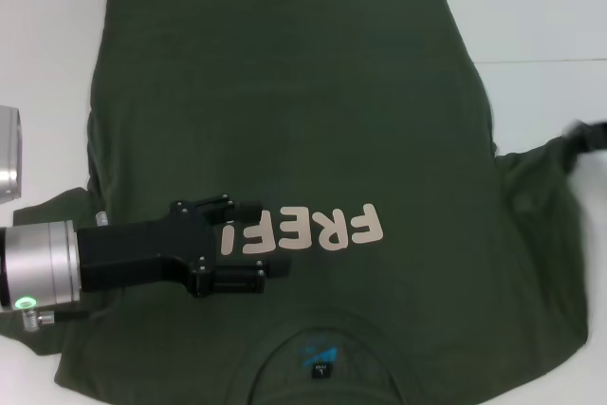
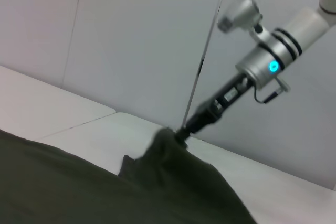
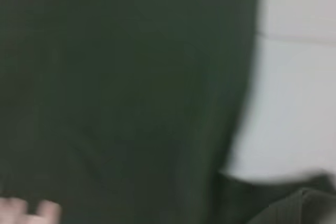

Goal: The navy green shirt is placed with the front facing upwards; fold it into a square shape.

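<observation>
The navy green shirt (image 1: 285,111) lies spread on the white table with its cream "FREE" lettering (image 1: 322,228) face up and its neck label (image 1: 321,367) at the near edge. My left gripper (image 1: 261,240) hovers open over the chest, covering the end of the lettering, with nothing between its fingers. At the far right, my right gripper (image 1: 586,135) is shut on the shirt's right sleeve (image 1: 541,168). In the left wrist view the right gripper (image 2: 181,131) pinches a raised peak of green cloth (image 2: 168,150). The right wrist view shows the shirt (image 3: 121,93) close up beside bare table.
The white table (image 1: 541,16) shows beyond the hem and on both sides, with a seam line (image 1: 545,62) at the right. A silver cylinder of the robot (image 1: 9,154) sits at the left edge. Grey wall panels (image 2: 136,40) stand behind the table.
</observation>
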Controlling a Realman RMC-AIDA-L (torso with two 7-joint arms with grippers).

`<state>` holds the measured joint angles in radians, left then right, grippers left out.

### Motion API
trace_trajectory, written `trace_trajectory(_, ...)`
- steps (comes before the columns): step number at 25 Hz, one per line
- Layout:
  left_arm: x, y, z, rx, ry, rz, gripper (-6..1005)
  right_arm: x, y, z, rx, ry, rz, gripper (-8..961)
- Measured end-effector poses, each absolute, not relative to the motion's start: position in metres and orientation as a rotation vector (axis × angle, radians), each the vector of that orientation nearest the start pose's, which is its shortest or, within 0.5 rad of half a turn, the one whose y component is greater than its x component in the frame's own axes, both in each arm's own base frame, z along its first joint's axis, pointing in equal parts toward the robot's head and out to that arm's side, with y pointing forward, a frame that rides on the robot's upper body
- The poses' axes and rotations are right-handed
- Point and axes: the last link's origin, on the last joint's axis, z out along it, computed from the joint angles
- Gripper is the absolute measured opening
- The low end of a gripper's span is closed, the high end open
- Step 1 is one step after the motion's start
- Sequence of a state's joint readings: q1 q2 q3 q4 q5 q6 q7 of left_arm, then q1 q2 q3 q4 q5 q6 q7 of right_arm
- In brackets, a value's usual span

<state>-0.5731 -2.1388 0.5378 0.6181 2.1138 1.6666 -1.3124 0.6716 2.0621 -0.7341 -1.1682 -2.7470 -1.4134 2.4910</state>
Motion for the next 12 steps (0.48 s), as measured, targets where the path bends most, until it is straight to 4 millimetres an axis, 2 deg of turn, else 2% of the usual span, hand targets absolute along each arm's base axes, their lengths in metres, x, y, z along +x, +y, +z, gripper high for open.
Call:
trace_trajectory(6, -0.245, 0.317, -0.020, -2.792, -0.588, -0.836, 907, 0.211, 0.415, 0.058, -2.277, 1.180, -0.041, 22)
trace_trajectory(9, -0.246, 0.317, -0.020, -2.791, -0.589, -0.836, 907, 0.198, 0.417, 0.033, -2.356, 1.133, -0.087, 22)
trace_trajectory(12, -0.246, 0.316, -0.019, -2.788, -0.589, -0.835, 907, 0.194, 0.416, 0.011, -2.411, 1.110, -0.138, 21)
